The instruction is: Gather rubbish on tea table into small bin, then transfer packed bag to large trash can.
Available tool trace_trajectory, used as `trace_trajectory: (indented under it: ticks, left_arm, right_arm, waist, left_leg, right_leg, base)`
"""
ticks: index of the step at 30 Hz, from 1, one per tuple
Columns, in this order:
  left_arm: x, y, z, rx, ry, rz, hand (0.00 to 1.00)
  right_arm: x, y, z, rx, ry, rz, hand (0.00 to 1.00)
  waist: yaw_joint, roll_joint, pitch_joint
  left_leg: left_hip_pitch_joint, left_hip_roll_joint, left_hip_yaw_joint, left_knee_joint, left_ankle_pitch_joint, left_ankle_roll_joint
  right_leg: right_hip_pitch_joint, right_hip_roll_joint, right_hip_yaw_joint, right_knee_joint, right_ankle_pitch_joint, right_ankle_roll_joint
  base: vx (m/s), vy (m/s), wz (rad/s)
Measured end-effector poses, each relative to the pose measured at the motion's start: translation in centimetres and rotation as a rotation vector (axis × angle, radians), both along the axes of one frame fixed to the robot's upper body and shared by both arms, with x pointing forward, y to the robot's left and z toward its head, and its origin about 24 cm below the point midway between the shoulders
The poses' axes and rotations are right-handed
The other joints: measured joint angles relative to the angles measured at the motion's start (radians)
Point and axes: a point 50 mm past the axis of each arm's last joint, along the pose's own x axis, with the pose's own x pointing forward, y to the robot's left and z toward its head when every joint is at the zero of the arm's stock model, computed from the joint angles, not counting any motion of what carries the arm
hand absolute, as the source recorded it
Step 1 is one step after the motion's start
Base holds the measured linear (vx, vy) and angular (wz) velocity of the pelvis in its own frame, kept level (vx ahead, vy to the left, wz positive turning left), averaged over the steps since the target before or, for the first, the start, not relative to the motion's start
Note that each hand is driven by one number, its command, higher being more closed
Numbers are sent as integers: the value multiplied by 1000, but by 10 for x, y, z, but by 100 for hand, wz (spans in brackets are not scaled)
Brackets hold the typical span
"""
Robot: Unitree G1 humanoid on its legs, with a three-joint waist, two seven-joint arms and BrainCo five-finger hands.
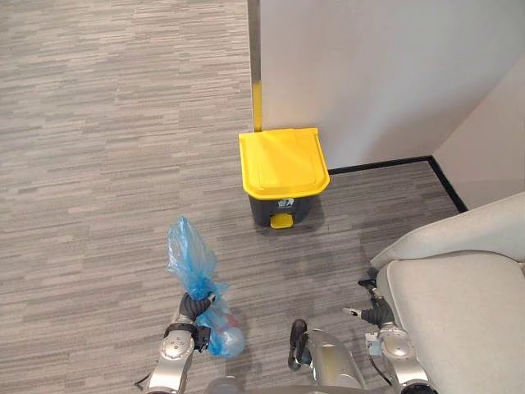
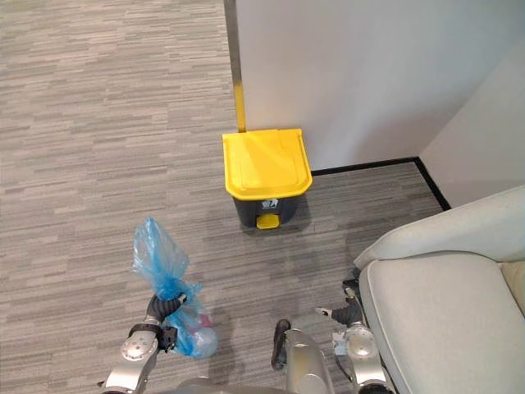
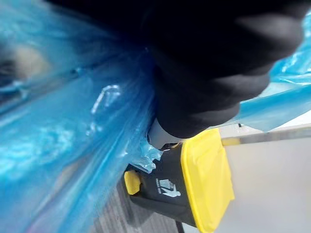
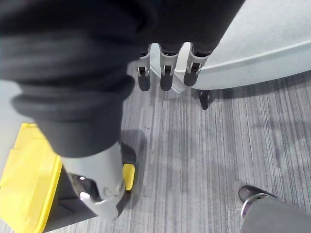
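At lower left our left hand (image 1: 192,307) is clenching the blue bag (image 1: 189,250) by its neck; at lower right our right hand (image 1: 376,312) is hanging slack-fingered. The trash can (image 1: 281,164) at centre is sitting closed: without pressing its pedal (image 1: 281,220), we are risking the bag sliding off.

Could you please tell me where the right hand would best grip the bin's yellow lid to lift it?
Probably the front lip of the lid, which overhangs the dark bin body above the yellow pedal. Come from the robot's side with the right hand, fingers hooked under: the far edge sits close to the wall.
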Motion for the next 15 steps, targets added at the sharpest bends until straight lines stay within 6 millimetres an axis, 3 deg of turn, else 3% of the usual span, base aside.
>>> trace_trajectory:
  ticks: [1,2,3,5,6,8,10,11,12,15]
  left_arm:
    - [-2,-6,-2,-23,5,5,100]
    - [-3,-8,-3,-31,7,7,100]
    - [-10,-11,-6,-46,22,12,100]
    - [-15,-13,-8,-56,34,13,100]
    - [-15,-13,-8,-61,34,14,100]
    - [-14,-13,-7,-63,31,9,100]
    - [-13,-13,-7,-64,28,7,100]
    - [-12,-14,-6,-67,25,6,100]
    - [-13,-11,-8,-57,36,8,100]
    - [-12,-5,-7,-37,39,4,100]
  right_arm:
    - [-7,1,-3,6,17,-4,0]
    - [-9,2,-4,10,18,-4,0]
    - [-11,6,-2,21,4,-10,0]
    - [-8,11,1,48,-28,-27,0]
    - [-7,12,1,58,-31,-32,0]
    - [-4,12,3,59,-43,-32,0]
    - [-4,11,2,64,-45,-52,0]
    - [-5,8,3,56,-47,-66,0]
    - [-8,11,-2,67,-23,-78,0]
    - [-8,14,-3,77,-17,-80,0]
  waist:
    - [3,11,6]
    - [9,13,9]
    - [21,14,10]
    - [39,11,8]
    - [42,5,7]
    - [63,1,8]
    - [66,-3,8]
    - [65,-1,7]
    - [69,-23,5]
    - [70,-52,-13]
  left_leg:
    - [-69,41,-25,227,62,-15]
    - [-107,63,-25,328,104,-17]
    - [-186,111,-15,508,76,2]
    - [-289,127,5,588,38,21]
    - [-344,119,26,546,20,50]
    - [-388,97,51,411,5,74]
    - [-399,46,59,188,16,70]
    - [-392,22,59,51,60,58]
    - [-352,-10,75,-11,159,102]
    - [-338,-59,100,-34,151,136]
  right_leg:
    - [97,24,-22,-65,-12,-1]
    - [138,36,-21,-95,-15,-5]
    - [198,58,-21,-134,-22,-14]
    - [245,67,-14,-175,-31,-26]
    - [268,66,-8,-203,-30,-24]
    - [302,62,9,-228,-28,-10]
    - [330,44,17,-235,-32,19]
    - [336,38,21,-233,-42,42]
    - [346,18,49,-233,-56,69]
    - [358,-22,94,-288,-39,100]
  base:
    - [290,-148,40]
    - [306,-125,16]
    - [232,-63,-12]
    - [205,-21,-17]
    - [199,0,-15]
    - [221,56,-20]
    - [306,162,-13]
    - [385,265,-16]
    - [327,218,-9]
    - [281,177,-3]
